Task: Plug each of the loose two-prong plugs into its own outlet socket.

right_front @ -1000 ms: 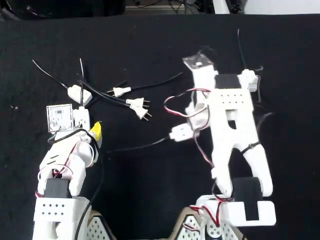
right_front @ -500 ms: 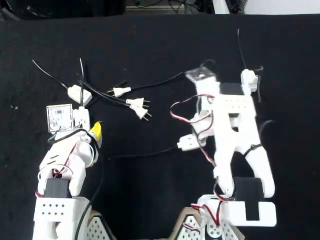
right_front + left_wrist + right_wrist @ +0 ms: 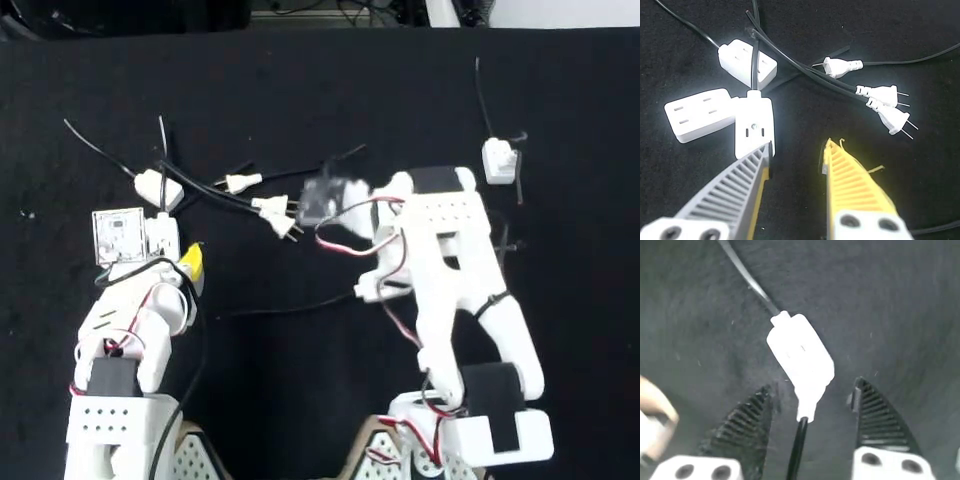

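Three white two-prong plugs lie on black cables at centre left; the left wrist view shows them too. Three white outlet sockets cluster just beyond my left gripper, which is open; its grey finger tip sits at the nearest socket's edge. My right gripper hovers well to the right of the plugs. In the right wrist view it is open, with a white plug-like piece on a cable beneath the gap.
Another white outlet socket sits at the far right with its cable. A black cable crosses the black table between the arms. Loose cable ends spread at the far left.
The right arm has turned its gripper nearly in place and opened it. The left arm, the other plugs and sockets have not moved, but the white piece under the right gripper has shifted a little right and nearer.
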Action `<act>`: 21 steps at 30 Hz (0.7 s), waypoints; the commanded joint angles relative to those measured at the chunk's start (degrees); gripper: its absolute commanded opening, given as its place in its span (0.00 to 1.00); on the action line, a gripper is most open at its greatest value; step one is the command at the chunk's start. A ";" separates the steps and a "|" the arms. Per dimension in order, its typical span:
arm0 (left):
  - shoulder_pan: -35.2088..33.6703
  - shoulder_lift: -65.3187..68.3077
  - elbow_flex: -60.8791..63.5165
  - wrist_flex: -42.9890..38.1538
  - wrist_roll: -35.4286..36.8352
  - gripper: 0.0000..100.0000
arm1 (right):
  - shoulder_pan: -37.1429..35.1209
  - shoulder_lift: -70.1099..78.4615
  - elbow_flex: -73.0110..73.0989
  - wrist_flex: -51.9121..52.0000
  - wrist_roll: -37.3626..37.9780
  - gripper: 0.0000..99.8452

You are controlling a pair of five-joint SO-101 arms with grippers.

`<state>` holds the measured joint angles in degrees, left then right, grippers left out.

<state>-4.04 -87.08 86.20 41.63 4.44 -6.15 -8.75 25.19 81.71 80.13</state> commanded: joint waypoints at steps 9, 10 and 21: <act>0.04 -0.44 -0.13 -0.35 -0.09 0.18 | -1.14 -2.68 8.22 -0.53 19.52 0.23; 0.04 -0.44 -0.13 -0.35 -0.09 0.18 | -1.14 -2.68 9.01 -1.93 19.52 0.23; 0.04 -0.44 -0.13 -0.35 -0.09 0.18 | -0.79 -2.68 13.05 -12.48 19.52 0.23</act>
<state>-4.04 -87.08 86.20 41.63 4.44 -6.42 -8.75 38.29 70.64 99.03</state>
